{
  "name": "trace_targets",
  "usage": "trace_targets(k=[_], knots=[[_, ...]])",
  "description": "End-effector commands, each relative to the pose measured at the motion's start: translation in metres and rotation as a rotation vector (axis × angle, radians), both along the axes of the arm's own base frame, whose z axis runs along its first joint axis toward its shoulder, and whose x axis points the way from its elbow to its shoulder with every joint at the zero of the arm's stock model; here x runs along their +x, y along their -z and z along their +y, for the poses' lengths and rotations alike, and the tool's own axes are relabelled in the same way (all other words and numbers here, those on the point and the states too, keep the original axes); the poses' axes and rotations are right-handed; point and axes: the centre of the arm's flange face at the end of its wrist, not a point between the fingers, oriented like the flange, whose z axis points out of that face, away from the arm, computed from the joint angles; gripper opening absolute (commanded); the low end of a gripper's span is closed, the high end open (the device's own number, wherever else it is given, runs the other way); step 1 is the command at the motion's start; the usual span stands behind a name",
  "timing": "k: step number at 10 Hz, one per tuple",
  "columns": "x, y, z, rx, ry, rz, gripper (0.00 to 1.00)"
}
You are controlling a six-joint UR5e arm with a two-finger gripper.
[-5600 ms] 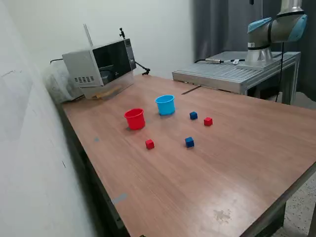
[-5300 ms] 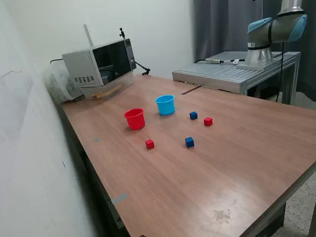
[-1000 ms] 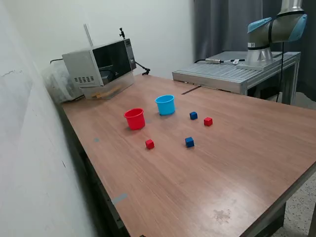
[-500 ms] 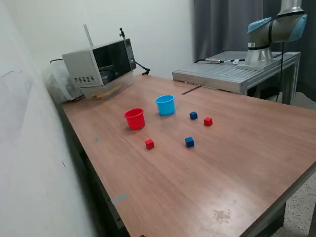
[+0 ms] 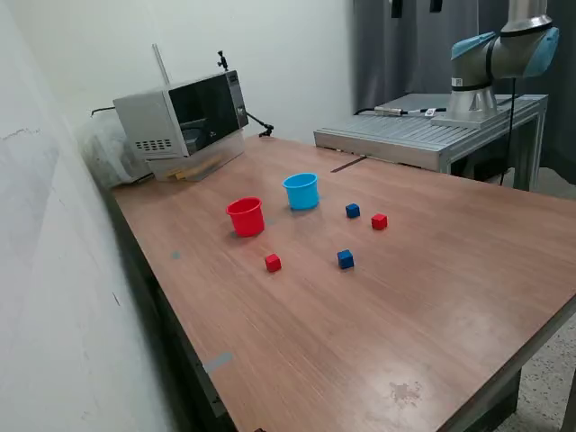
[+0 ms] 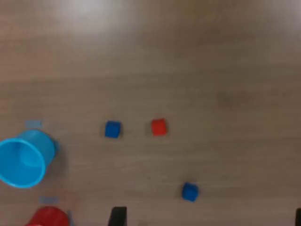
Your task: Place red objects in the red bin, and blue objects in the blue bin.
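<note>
Wooden table (image 5: 432,297): I see red cup (image 5: 245,216) and blue cup (image 5: 301,191) upright, both apparently empty; gripper (image 5: 414,7) fingers spread apart.

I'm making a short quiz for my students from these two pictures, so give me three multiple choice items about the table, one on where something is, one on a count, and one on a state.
1. In the exterior view, what stands next to the red cup, towards that view's right?
A. the microwave
B. the light-blue cup
C. a red cube

2. How many small cubes lie on the table?
A. two
B. three
C. four

3. What state are the cups in?
A. both upright, with no cube seen inside
B. both tipped over
C. stacked together

Answers:
1 B: the light-blue cup stands just to the exterior view's right of the red cup.
2 C: two red cubes and two blue cubes lie on the table.
3 A: both cups stand with their mouths up, and all four cubes are outside them.
</note>
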Motion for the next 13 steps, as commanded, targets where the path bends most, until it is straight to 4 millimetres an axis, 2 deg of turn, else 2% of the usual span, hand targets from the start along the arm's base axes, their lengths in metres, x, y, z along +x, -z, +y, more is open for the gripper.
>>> trace_targets(k=[1,2,3,4,5,6,9,13], knots=[[-0.046,0.070,0.035,0.001,0.084,-0.010,1.00],[-0.067,0.119,0.066,0.004,0.141,-0.034,1.00],[-0.080,0.159,0.092,0.007,0.187,-0.074,1.00],[-0.089,0.199,0.111,0.007,0.219,-0.096,1.00],[-0.092,0.227,0.125,0.008,0.242,-0.125,1.00],[-0.090,0.247,0.127,0.009,0.245,-0.139,1.00],[-0.083,0.259,0.121,0.004,0.236,-0.121,1.00],[-0.081,0.294,0.120,0.000,0.232,-0.109,1.00]])
